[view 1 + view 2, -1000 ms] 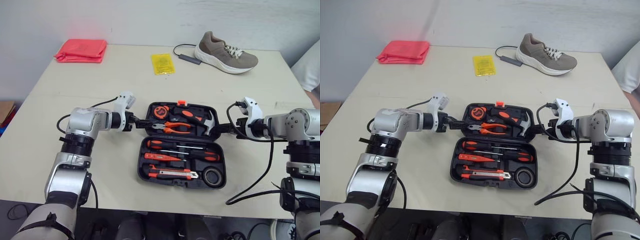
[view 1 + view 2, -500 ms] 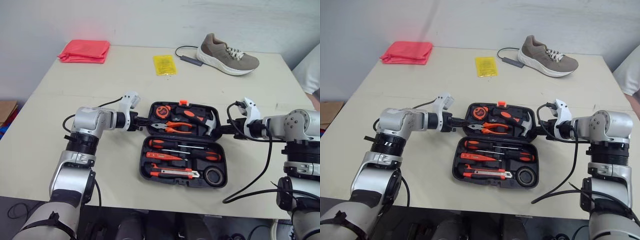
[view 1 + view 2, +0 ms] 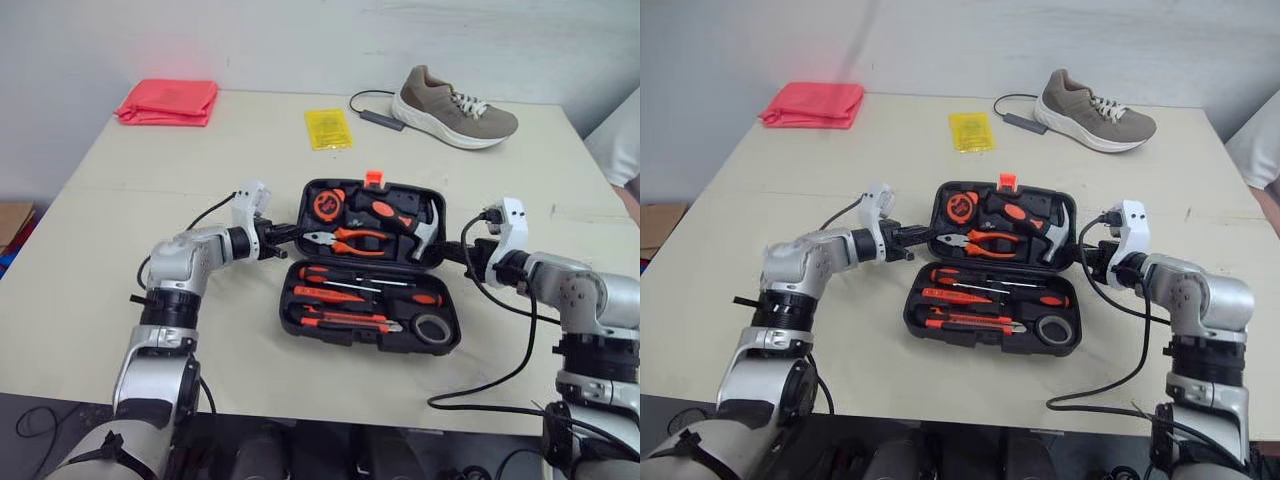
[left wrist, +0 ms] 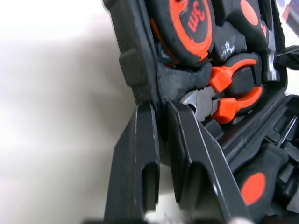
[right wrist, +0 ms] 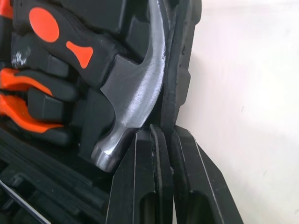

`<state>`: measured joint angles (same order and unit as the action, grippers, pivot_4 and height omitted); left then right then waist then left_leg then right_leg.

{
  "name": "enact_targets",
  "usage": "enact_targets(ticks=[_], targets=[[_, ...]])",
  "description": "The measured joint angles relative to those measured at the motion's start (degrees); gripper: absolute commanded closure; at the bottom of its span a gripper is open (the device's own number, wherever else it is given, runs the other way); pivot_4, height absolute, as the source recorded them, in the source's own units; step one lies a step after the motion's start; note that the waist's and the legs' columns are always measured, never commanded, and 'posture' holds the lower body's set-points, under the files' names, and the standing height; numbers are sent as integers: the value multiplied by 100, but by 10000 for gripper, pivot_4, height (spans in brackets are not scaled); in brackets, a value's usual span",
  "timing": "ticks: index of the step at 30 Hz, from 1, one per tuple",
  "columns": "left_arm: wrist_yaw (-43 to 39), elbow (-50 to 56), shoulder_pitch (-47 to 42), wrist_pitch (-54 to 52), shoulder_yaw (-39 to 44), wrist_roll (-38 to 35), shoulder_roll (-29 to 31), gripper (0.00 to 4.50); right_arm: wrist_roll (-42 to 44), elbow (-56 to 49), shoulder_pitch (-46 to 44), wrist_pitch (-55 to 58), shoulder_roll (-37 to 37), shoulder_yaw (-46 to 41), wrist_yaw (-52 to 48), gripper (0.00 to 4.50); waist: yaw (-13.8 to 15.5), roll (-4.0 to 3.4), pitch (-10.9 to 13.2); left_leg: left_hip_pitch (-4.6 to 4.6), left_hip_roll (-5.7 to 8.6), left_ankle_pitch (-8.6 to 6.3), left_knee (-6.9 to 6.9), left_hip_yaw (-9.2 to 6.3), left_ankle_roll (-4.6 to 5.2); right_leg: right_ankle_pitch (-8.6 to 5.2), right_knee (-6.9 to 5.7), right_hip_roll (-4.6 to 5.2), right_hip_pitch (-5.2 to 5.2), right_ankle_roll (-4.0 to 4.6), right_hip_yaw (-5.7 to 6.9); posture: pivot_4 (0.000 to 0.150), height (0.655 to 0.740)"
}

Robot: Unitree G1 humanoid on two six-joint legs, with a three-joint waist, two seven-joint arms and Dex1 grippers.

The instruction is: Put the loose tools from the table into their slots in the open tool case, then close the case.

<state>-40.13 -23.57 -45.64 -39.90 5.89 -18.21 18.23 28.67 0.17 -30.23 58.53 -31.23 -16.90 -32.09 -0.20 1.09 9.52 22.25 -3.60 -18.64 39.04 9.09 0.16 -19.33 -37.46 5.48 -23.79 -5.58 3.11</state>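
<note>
One pale table (image 3: 100,200) carries a black tool case (image 3: 285,310) near its middle, lying open with the lid (image 3: 400,186) on the far side, apparently tilted partway up. At the table's far edge are a tan shoe (image 3: 455,105) towards the right and a folded red cloth (image 3: 168,100) at the left corner. The left gripper (image 3: 293,232) meets the lid's left edge; in the left wrist view its fingers (image 4: 140,154) are narrowed onto that rim, one outside and one inside. The right gripper (image 3: 450,252) pinches the lid's right rim the same way, just beside the hammer (image 5: 135,88) head. The hammer, orange pliers (image 3: 350,240) and a tape measure (image 3: 327,204) sit in the lid's slots. Screwdrivers (image 3: 350,295), a utility knife (image 3: 340,320) and a roll of black tape (image 3: 430,327) lie in the base. A small yellow packet (image 3: 326,127) lies between cloth and shoe.
</note>
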Motion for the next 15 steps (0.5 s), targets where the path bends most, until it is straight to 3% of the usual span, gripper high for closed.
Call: enact_targets(ticks=[8, 15], targets=[[-231, -250, 280, 2621, 203, 68, -279, 44540, -981, -557, 929, -2966, -175, 525, -404, 45000, -2, 2, 2, -2, 4, -1, -3, 7, 1, 2, 17, -2, 1, -4, -1, 1500, 7400], [-367, -1021, 690, 5514, -101, 863, -240, 44540, -2729, 635, 1554, -7107, -422, 1187, 59, 45000, -4, 4, 3, -4, 2, 0, -5, 43, 2, 3, 32, -2, 5, -5, 2, 1500, 7400]])
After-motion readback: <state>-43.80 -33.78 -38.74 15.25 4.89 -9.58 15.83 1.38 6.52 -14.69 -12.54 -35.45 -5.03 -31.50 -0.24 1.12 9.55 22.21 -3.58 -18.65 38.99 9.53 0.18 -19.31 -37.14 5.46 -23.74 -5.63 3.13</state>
